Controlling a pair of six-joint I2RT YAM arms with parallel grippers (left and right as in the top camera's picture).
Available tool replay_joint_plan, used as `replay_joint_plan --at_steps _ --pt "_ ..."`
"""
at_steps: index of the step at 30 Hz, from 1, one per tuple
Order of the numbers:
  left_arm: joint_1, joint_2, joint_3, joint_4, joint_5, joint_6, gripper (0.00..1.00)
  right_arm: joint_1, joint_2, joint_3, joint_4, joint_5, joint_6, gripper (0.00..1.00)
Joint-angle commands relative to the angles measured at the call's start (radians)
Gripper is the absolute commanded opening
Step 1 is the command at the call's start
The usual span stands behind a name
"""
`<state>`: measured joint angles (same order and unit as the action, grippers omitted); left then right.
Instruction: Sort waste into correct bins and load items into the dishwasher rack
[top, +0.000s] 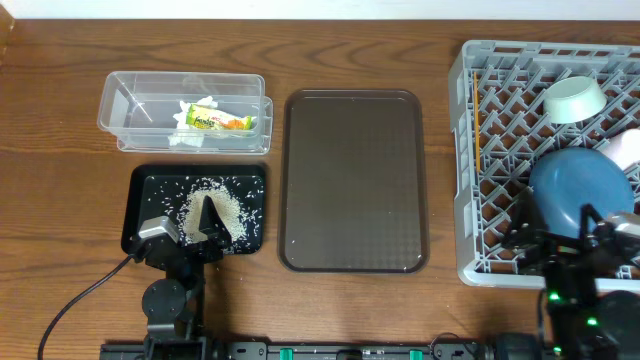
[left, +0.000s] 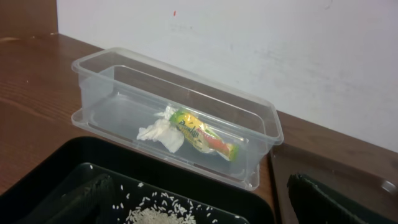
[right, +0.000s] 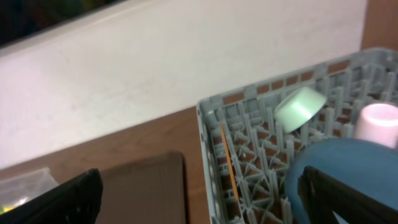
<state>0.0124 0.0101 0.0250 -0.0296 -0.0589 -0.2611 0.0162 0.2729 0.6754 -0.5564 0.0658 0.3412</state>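
Overhead view takes in the whole table: the clear tub at the back left with the yellow-green wrapper inside it, the black tray just in front of it strewn with white rice, the bare brown serving tray in the middle, and the grey dishwasher rack at the right. The left end effector hangs over the rice pile with its fingers spread apart and nothing between them, hiding part of the grains. The right end effector, also spread wide and holding nothing, sits at the rack's near edge, against the upturned dark-blue bowl and covering its front rim. The left wrist view adds what the overhead blurs: a crumpled white tissue touching the wrapper on the tub floor. The right wrist view shows a mint-green bowl tilted on the pegs near the rack's far side, a pink cup beside the blue bowl, and a thin chopstick lying along the rack's left wall.
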Motion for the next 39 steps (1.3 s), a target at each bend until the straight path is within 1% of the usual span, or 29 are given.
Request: replay_joint_plan --at_steps 1,4,9,12,16,21,28,32,34,39 --pt "0.004 -0.006 -0.021 -0.037 -0.02 0.013 0.91 0.012 -0.083 -0.158 0.113 -0.028 -0.09 0.99" --pt "0.004 -0.006 -0.021 -0.037 -0.02 0.013 0.91 0.012 -0.144 -0.293 0.248 -0.05 -0.112 0.99" --pt "0.004 -0.006 -0.021 -0.037 -0.02 0.013 0.91 0.012 -0.226 -0.46 0.404 -0.048 -0.111 0.99" --pt "0.004 -0.006 -0.021 -0.037 -0.02 0.013 0.91 0.01 -0.269 -0.528 0.458 -0.048 -0.114 0.99" --pt "0.004 -0.006 -0.021 -0.037 -0.02 0.013 0.91 0.008 -0.268 -0.59 0.524 -0.047 -0.118 0.99" --pt "0.004 -0.006 -0.021 -0.037 -0.02 0.013 0.91 0.008 -0.268 -0.665 0.596 -0.047 -0.173 0.99" --pt "0.004 -0.006 -0.021 -0.037 -0.02 0.013 0.91 0.008 -0.268 -0.67 0.561 -0.045 -0.296 0.99" --pt "0.004 -0.006 -0.021 -0.037 -0.02 0.013 0.91 0.008 -0.268 -0.67 0.478 -0.04 -0.317 0.99" --pt "0.004 -0.006 -0.021 -0.037 -0.019 0.013 0.91 0.008 -0.268 -0.67 0.48 -0.046 -0.321 0.99" --pt "0.004 -0.006 -0.021 -0.037 -0.02 0.013 0.91 0.008 -0.268 -0.67 0.48 -0.046 -0.414 0.99"
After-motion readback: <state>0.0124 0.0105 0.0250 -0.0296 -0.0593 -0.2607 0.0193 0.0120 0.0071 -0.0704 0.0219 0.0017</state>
